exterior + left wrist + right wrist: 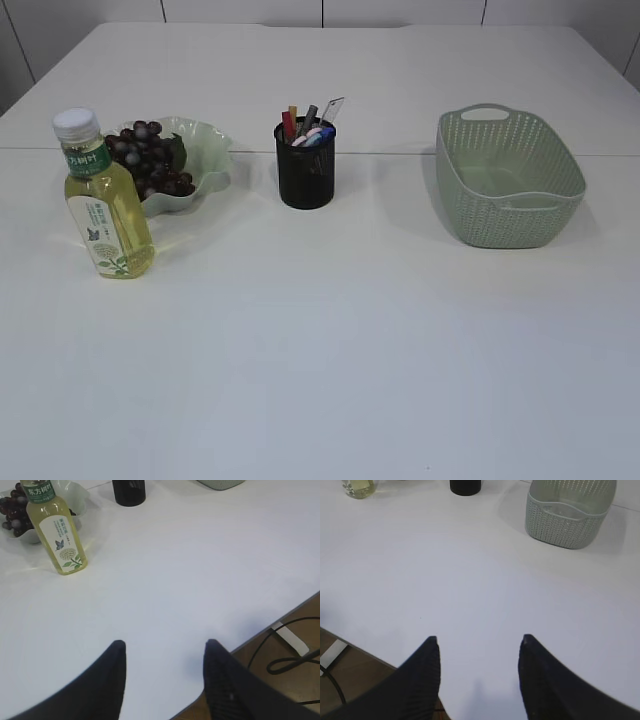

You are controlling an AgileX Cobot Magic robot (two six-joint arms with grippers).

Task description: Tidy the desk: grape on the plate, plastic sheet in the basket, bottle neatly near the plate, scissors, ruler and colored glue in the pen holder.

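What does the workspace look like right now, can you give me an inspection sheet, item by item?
Surface: white table, bare in front.
Job's things: grapes on the green plate; bottle upright beside the plate; black pen holder with tools sticking out; green basket, contents not clear.
Clutter: nothing seen.
Grippers: left gripper open, empty; right gripper open, empty; both near the table's front edge.
Cables: black cable below the table edge.
Surroundings: wood floor past the table edge.

Bottle [56,527] upright beside plate [80,495], gripper [165,647] empty.
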